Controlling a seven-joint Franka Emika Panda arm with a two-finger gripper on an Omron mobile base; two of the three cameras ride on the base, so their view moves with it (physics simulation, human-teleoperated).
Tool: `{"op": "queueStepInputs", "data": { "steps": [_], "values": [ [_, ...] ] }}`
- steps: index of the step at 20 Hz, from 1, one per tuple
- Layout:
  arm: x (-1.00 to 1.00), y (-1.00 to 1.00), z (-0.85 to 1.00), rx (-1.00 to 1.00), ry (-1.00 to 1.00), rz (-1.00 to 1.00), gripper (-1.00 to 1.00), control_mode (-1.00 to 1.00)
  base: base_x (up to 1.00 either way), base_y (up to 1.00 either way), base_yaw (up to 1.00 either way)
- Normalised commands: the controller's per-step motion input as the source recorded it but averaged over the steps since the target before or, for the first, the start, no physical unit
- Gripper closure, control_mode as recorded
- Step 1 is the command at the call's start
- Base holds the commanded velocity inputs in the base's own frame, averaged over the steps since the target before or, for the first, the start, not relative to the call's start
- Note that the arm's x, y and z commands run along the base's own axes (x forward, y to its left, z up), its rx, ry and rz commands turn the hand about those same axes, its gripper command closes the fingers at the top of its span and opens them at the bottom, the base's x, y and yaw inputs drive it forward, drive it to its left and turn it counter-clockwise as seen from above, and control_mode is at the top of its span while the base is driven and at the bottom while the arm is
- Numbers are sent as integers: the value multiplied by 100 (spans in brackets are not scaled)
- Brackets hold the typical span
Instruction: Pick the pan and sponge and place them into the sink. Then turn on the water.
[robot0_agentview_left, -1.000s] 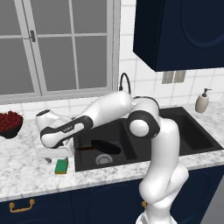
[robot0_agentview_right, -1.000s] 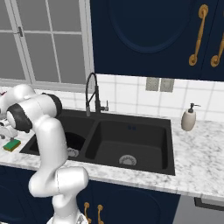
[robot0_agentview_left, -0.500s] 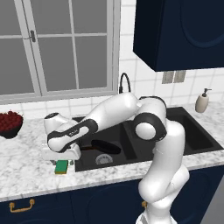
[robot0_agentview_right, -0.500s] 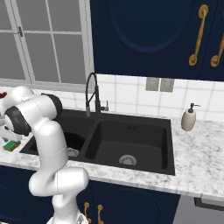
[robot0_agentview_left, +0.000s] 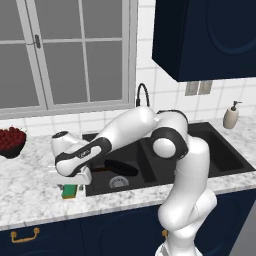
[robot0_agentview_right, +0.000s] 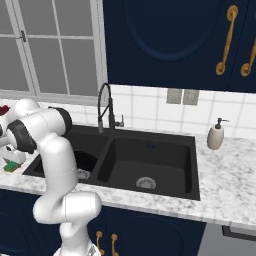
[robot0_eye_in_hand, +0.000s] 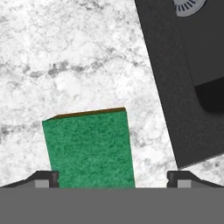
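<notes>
The arm reaches down and to the left over the marble tabletop (robot0_agentview_left: 30, 190), its gripper (robot0_eye_in_hand: 113, 178) low over the sponge (robot0_eye_in_hand: 89, 148), which lies flat on the stone just left of the sink's (robot0_agentview_left: 220, 155) left basin. From the hand view the green face of the sponge sits between the two dark fingertips (robot0_eye_in_hand: 43, 178), which stand wide apart, one at the sponge's left edge and the other well off to its right with bare marble between. The gripper is spread open and has hold of nothing; whether the left tip is touching the sponge I cannot tell.

In the left base view the sponge (robot0_agentview_left: 69, 190) peeks out green and yellow beneath the hand, close to the near left corner of the sink. The pan (robot0_agentview_left: 120, 167) already lies in the left basin, a dark oval with its handle running left toward the basin wall, next to the round grey drain (robot0_agentview_left: 118, 182). The faucet (robot0_agentview_right: 105, 107) arches up black behind the centre divider, and no stream comes from it.

At the far left of the tabletop stands a dark bowl of red fruit (robot0_agentview_left: 11, 142). A beige soap dispenser (robot0_agentview_right: 216, 136) stands on the stone to the right of the sink, near the tiled wall.
</notes>
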Motion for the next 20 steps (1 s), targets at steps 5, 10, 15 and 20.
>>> {"op": "queueStepInputs", "data": {
  "steps": [5, 10, 15, 20],
  "values": [
    [0, 2, 0, 0, 0, 0, -100, -100, 0, 0, 0],
    [0, 0, 0, 0, 0, 0, -100, -100, 0, 0, 0],
    [0, 0, 2, 0, 0, 0, -100, -100, 0, 0, 0],
    [0, 0, 9, 0, 0, 0, -100, -100, 0, 0, 0]
  ]
}}
